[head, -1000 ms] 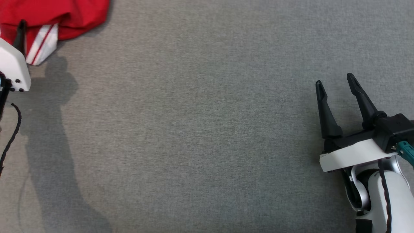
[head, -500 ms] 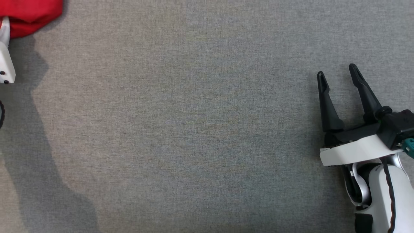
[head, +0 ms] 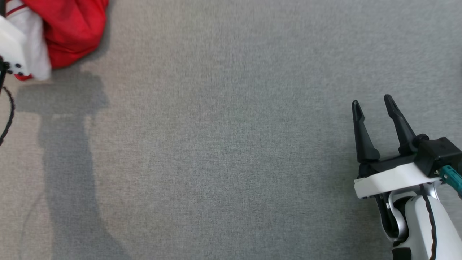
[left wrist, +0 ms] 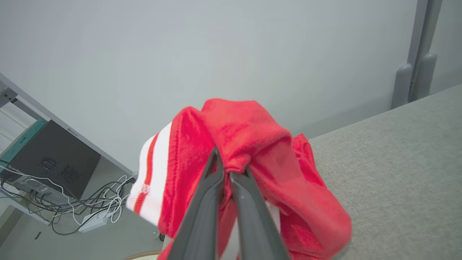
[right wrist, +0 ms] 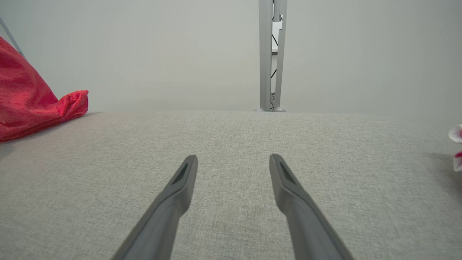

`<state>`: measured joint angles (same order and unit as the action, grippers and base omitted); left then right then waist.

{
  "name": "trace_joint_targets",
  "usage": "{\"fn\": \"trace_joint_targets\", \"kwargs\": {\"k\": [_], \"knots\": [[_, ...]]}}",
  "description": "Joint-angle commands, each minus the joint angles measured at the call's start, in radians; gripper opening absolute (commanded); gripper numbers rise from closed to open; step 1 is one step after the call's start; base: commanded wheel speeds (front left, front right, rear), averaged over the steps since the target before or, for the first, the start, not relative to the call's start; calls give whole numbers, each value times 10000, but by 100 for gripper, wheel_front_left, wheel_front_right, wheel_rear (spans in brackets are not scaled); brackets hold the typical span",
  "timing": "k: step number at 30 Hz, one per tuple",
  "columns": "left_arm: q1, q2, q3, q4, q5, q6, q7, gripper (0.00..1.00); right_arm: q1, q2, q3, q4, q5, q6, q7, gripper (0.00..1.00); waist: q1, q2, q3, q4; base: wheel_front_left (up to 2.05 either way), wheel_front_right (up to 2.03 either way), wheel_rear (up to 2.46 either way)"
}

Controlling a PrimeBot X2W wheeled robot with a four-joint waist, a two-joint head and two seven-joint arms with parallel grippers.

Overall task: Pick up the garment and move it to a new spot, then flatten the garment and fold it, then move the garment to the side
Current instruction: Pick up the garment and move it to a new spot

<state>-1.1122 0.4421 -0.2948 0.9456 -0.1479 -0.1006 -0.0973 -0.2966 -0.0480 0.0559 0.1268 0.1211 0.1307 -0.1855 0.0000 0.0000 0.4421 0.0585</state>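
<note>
The garment (left wrist: 260,144) is red with a white, red-striped band. In the left wrist view my left gripper (left wrist: 231,164) is shut on a bunched fold of it, lifting it above the grey table. The garment (head: 72,29) hangs at the top left corner of the head view, beside the white housing of my left arm (head: 12,54); the fingers are hidden there. My right gripper (head: 371,103) stands open at the right, low over the table, nothing between its fingers. The right wrist view shows that gripper (right wrist: 232,159) open and the garment (right wrist: 29,101) at far left.
The grey fabric table (head: 231,144) spreads across the head view. A grey post (right wrist: 270,54) rises behind the table's far edge. A small pink and white thing (right wrist: 456,144) lies at the right edge. Cables and a dark box (left wrist: 47,162) sit beyond the table's left edge.
The left gripper has shut on the garment and raised it, so the cloth now hangs bunched. The head view shifted between frames. The right gripper stayed open.
</note>
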Motion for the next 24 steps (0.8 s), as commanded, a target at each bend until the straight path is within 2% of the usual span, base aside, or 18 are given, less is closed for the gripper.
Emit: {"fn": "trace_joint_targets", "kwargs": {"k": [1,7,14,24], "knots": [[-203,-54,-96,-138,90,-65,-66,0,111,-53,-43,83,111,2,-77,100,0,0,-585,-76,0,0,0],[-415,-533,-906,-752,213,-222,-10,0,450,-55,-120,595,478,2,-322,100,0,0,-1698,-367,0,0,0],[-737,-1220,-1840,-1603,-38,-278,497,0,895,-58,-383,1061,855,2,-570,100,0,0,-2769,-1065,0,0,0],[-1053,-2572,-2796,-3078,-1159,-288,1127,0,1404,-52,-923,1310,1000,2,-741,100,0,0,-3420,-2022,0,0,0]]}}
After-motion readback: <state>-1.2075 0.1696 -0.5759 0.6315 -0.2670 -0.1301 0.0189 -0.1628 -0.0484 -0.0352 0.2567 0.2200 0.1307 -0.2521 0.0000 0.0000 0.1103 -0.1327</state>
